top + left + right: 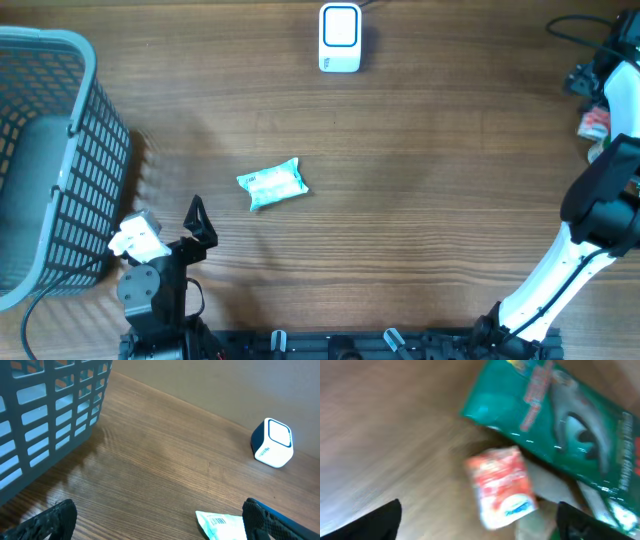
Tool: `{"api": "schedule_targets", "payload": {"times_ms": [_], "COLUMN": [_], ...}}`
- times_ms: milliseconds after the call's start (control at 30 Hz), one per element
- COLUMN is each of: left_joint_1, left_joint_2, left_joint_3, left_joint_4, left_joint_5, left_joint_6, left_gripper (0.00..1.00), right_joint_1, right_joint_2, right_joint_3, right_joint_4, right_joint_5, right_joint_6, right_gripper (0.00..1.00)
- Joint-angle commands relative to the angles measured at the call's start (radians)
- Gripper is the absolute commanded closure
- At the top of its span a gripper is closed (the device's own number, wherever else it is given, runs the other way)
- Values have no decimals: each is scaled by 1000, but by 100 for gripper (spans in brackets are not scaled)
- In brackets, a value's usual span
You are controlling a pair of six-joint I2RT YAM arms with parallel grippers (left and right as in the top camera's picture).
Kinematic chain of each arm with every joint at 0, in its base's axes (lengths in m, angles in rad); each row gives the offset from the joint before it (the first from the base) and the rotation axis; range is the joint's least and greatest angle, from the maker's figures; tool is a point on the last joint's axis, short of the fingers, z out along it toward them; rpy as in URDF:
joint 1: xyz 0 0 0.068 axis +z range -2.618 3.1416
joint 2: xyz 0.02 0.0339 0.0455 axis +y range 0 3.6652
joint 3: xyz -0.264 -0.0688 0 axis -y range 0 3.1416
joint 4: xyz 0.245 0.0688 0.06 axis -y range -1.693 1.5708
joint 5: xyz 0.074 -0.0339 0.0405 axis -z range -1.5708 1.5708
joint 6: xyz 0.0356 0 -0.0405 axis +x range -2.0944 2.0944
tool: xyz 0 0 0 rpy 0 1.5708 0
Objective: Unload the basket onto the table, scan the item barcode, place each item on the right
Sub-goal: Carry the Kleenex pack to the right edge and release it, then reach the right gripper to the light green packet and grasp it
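Rough black left fingers [50, 522] spread wide near a crinkly packet [220, 524].

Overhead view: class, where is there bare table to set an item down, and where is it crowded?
Bare wood lies between the scanner and the packet, and across the wide stretch right of it up to the right arm. Crowded: the left edge by the basket, and the far right corner with snack packs.
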Motion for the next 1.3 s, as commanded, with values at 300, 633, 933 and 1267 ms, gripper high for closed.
{"api": "schedule_targets", "payload": {"times_ms": [300, 633, 933, 1267], "left_joint_1": [3, 3, 3, 3], "left_joint_2": [-6, -6, -6, -6], "left_joint_3": [-6, -6, -6, -6], "left_joint_4": [4, 4, 4, 4], "left_joint_5": [5, 5, 5, 5], "left_joint_6": [20, 20, 20, 20], "left_gripper": [0, 0, 0, 0], "right_joint_1": [655, 970, 1055, 948], "right_joint_2": [-188, -41, 63, -61], "right_joint_3": [-217, -399, -399, -322], "right_joint_4": [-153, 259, 249, -106], "right_joint_5": [-1010, -1049, -1015, -1235], "right_joint_6": [53, 202, 203, 517], "right_gripper": [0, 0, 71, 95]}}
